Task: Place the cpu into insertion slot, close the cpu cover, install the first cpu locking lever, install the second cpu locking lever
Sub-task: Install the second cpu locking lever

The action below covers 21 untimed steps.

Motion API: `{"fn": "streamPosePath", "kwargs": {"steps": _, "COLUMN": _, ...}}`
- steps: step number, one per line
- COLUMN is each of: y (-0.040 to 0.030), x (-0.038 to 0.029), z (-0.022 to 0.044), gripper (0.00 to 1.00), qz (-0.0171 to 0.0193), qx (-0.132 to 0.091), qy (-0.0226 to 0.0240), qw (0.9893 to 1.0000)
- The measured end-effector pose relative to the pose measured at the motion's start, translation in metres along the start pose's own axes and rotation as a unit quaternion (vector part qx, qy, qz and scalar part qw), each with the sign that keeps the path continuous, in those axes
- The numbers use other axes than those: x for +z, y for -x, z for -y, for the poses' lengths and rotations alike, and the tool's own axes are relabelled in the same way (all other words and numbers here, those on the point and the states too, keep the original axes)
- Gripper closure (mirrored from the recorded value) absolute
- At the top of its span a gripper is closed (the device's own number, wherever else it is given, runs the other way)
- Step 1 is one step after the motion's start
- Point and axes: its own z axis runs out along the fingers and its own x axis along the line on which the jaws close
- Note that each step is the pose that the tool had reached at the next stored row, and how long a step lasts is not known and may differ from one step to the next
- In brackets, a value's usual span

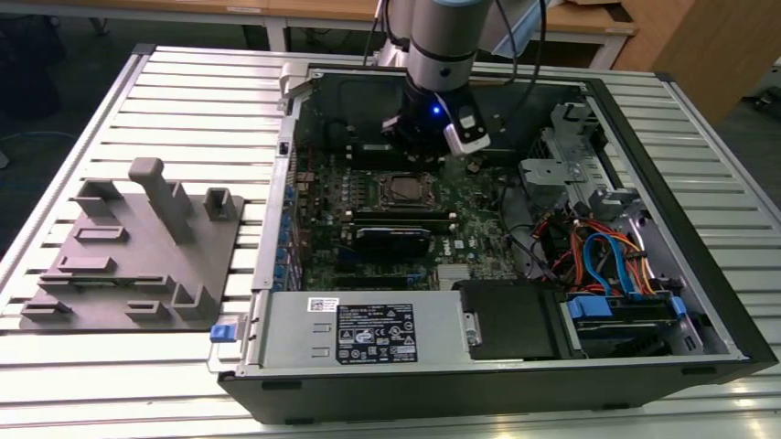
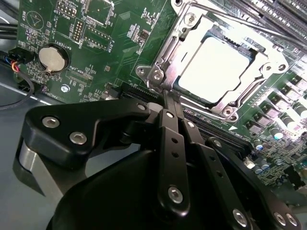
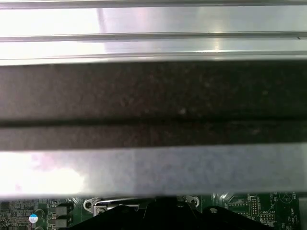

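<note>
I work in a robotics lab or workshop: an open computer case (image 1: 513,247) lies on a slatted aluminium bench (image 1: 196,101), a grey fixture plate (image 1: 128,261) sits beside it, and wooden desks (image 1: 586,27) stand behind.

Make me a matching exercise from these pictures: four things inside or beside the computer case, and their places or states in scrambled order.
Things:
1. cpu
2. cpu cover
3. gripper
4. grey fixture tray

Places or states:
A. on the slatted table, outside the case
B. fingers together, tips at the socket's corner
C. lying in the insertion slot, silver top up
D. closed down as a frame around the chip

Pairs: 1-C, 2-D, 3-B, 4-A
</note>
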Motion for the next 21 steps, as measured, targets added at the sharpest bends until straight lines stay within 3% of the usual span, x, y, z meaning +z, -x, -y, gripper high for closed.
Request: {"fn": "streamPosePath", "kwargs": {"steps": 21, "y": 0.0002, "x": -0.0025, "z": 0.0038, "gripper": 0.9, "qz": 0.0, "qx": 0.0, "qy": 0.0, "qw": 1.0}}
